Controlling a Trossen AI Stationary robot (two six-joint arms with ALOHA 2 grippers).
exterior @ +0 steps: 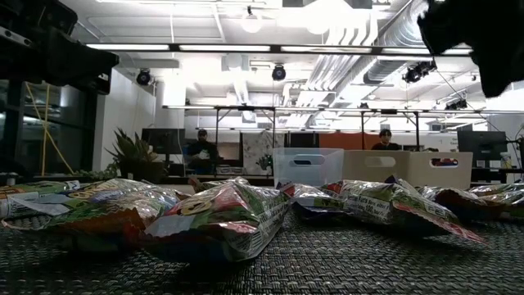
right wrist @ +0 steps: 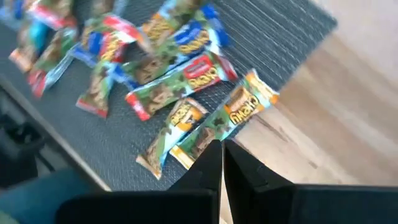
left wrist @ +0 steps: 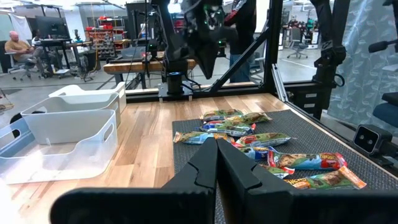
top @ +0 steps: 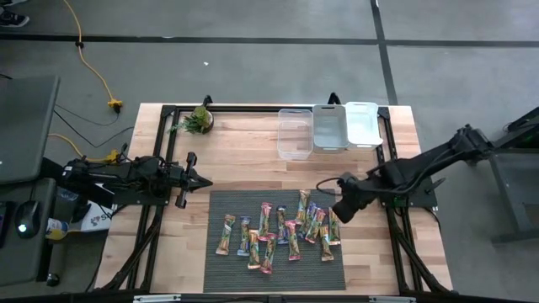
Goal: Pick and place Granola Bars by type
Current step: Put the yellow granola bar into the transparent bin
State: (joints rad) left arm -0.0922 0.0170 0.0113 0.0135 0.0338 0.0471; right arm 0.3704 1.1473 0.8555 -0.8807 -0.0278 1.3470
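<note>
Several granola bars lie in a loose heap on a dark ribbed mat; their shiny wrappers have orange, red and blue ends. My right gripper hovers above the right end of the heap. Its fingers are shut just over an orange-ended bar at the mat's edge, touching nothing. My left gripper waits shut above bare wood left of the mat, pointing toward the bars.
Three open bins stand side by side at the table's far edge: a clear one, a grey one and a white one. A small potted plant sits at the far left. Bare wood lies between the mat and the bins.
</note>
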